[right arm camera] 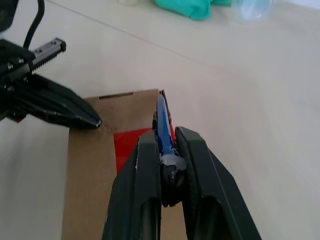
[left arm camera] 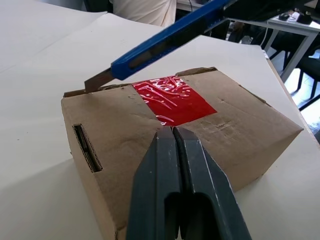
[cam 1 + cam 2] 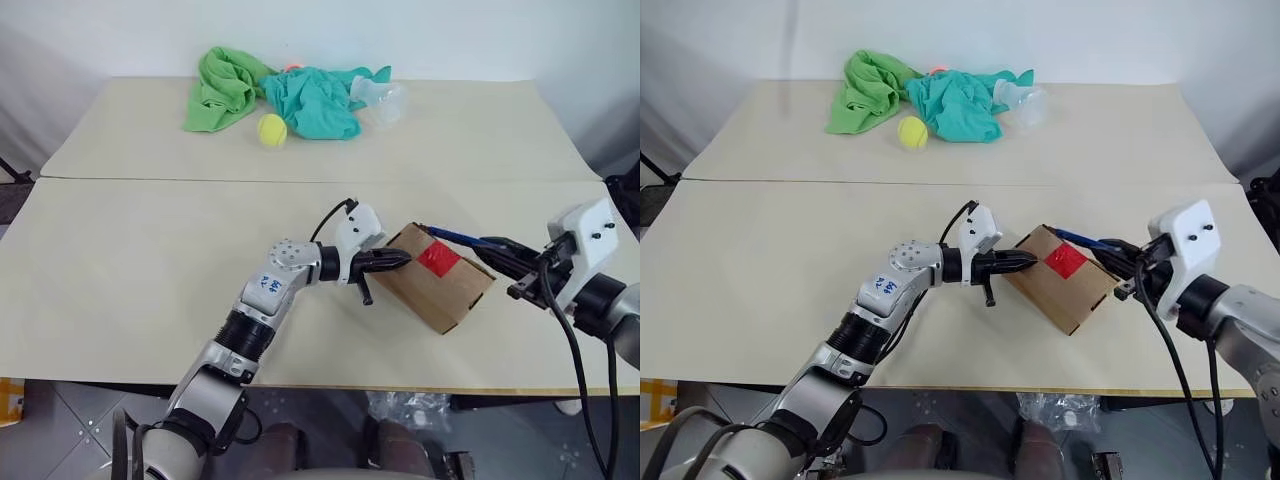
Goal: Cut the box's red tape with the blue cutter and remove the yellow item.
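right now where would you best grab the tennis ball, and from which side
Take the tennis ball across its middle, coming from above or from the near side. It is round, so any pair of opposite sides works, and the cloths crowd its far side.

The two head views look forward and down over the table (image 3: 150, 250) from above the arms, side by side, sharing almost the whole scene. The left wrist view sits close behind the left gripper (image 2: 172, 131), looking along its fingers at the box (image 2: 240, 135) just ahead of the tips. The right wrist view looks along the right gripper (image 1: 167, 137), facing the same box (image 1: 90, 185) from the opposite side.
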Available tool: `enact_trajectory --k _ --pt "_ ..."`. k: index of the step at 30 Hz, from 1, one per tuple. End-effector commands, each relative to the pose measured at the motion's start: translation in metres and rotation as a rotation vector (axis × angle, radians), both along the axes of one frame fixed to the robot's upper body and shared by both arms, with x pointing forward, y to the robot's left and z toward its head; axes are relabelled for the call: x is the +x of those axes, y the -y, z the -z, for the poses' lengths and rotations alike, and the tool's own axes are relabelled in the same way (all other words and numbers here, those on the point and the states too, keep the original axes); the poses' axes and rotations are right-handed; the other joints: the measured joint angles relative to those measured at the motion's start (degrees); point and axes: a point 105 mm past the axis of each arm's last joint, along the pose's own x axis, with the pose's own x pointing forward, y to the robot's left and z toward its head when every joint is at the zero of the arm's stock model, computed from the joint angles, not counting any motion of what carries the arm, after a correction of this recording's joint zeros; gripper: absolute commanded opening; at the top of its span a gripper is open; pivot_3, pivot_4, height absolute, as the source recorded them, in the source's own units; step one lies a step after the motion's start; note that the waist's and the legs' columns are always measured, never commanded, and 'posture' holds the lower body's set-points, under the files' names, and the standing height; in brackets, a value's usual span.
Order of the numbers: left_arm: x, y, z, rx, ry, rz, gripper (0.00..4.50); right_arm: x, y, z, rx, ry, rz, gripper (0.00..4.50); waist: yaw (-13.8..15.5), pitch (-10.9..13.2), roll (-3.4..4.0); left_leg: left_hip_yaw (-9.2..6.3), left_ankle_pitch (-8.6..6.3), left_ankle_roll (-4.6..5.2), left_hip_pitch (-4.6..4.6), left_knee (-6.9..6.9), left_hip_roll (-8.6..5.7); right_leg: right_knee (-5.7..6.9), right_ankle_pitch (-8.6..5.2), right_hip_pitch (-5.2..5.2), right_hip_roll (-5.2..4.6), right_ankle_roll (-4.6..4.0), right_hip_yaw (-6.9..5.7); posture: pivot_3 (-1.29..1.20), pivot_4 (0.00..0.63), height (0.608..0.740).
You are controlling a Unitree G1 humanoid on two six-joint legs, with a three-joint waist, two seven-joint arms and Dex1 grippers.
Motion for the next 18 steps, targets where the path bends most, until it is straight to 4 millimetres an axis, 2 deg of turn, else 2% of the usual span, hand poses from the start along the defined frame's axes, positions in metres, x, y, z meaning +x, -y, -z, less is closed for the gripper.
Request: enact_trajectory --k 1,12,18 --pt "-0.0031 0.0022 -0.0057 -0.008 0.016 0.019 0.02 -0.0047 0.0001 -0.011 -0.026 0.047 -0.008 0.17 0.0 0.0 0.0 0.0 0.0 0.0 0.0 0.01 0.0 0.0 0.0 0.0 0.0 0.0 0.0 0.0 0.15 0.74" --pt "-0.0033 0.0032 -0.0056 -0.002 0.015 0.027 0.02 -0.0061 0.005 -0.0102 -0.068 0.026 -0.003 0.17 0.0 0.0 0.0 0.0 0.0 0.0 0.0 0.02 0.0 0.01 0.0 0.0 0.0 0.0 0.01 0.0 0.15 0.74" --pt "-0.0022 0.0042 -0.0063 -0.001 0.011 0.025 0.02 -0.0066 0.0058 -0.0097 -0.103 -0.042 -0.028 0.17 0.1 0.0 0.0 -0.01 0.0 0.01 0.0 0.03 -0.01 0.01 0.0 0.01 -0.02 0.0 0.0 0.0 0.15 0.74"
